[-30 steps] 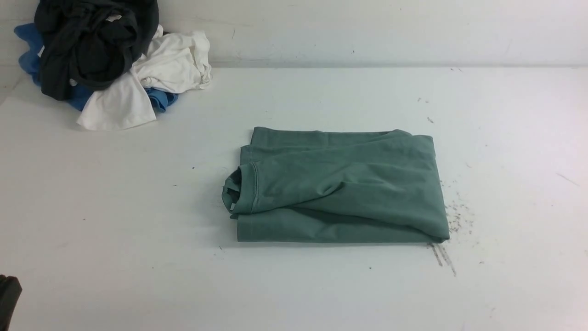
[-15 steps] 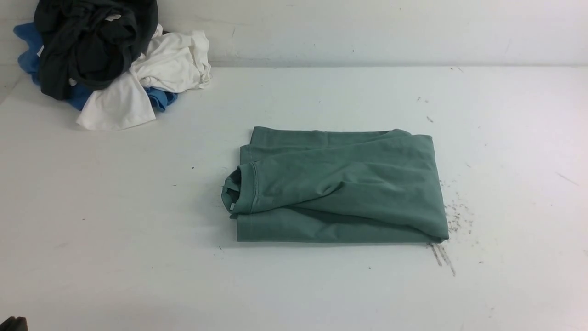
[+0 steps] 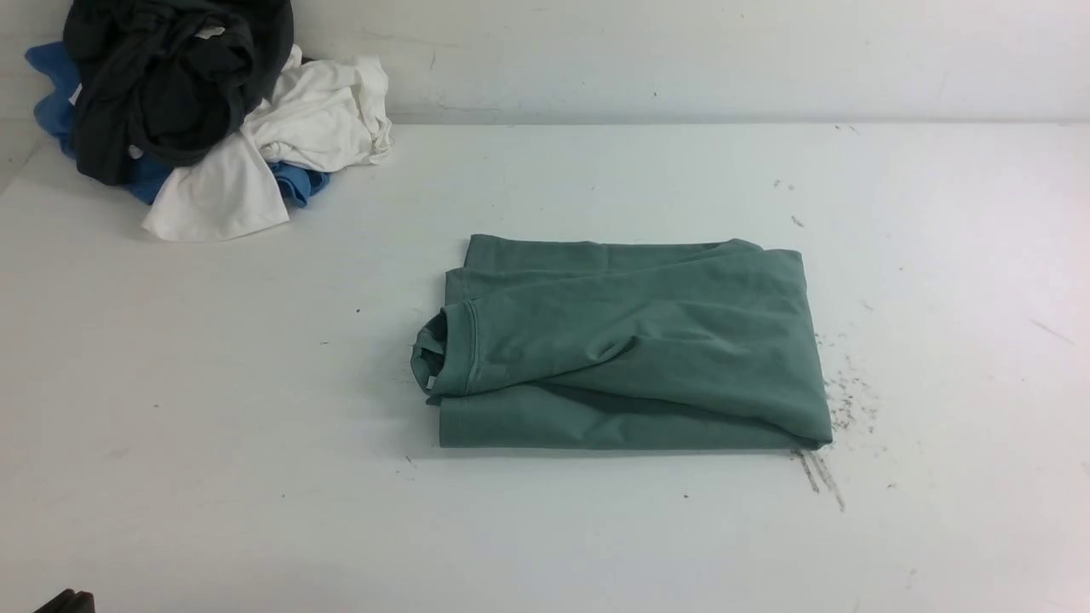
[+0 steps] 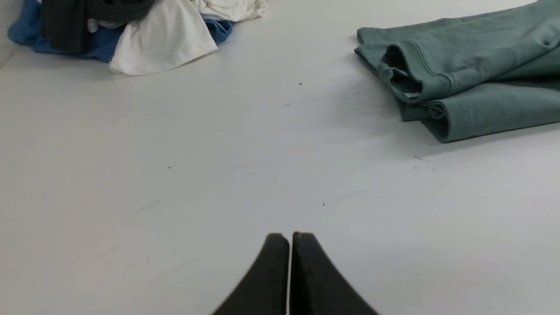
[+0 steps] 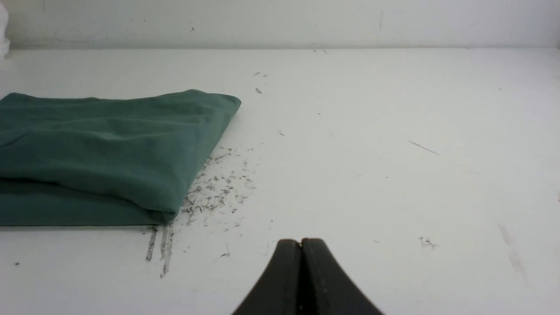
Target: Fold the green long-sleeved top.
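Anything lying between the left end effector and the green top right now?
No. In the left wrist view, only bare white table separates the shut left end effector from the folded green top.

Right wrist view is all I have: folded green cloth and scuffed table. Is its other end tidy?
Observer: The green long-sleeved top is a neat rectangle, but a cuff gapes open at its left end.
Operator: Anything else on the table?
Observer: A pile of black, white and blue garments sits at the far left corner, apart from the top.
Operator: And the left gripper?
Observer: The left gripper is shut, holding nothing, over bare table short of the top.
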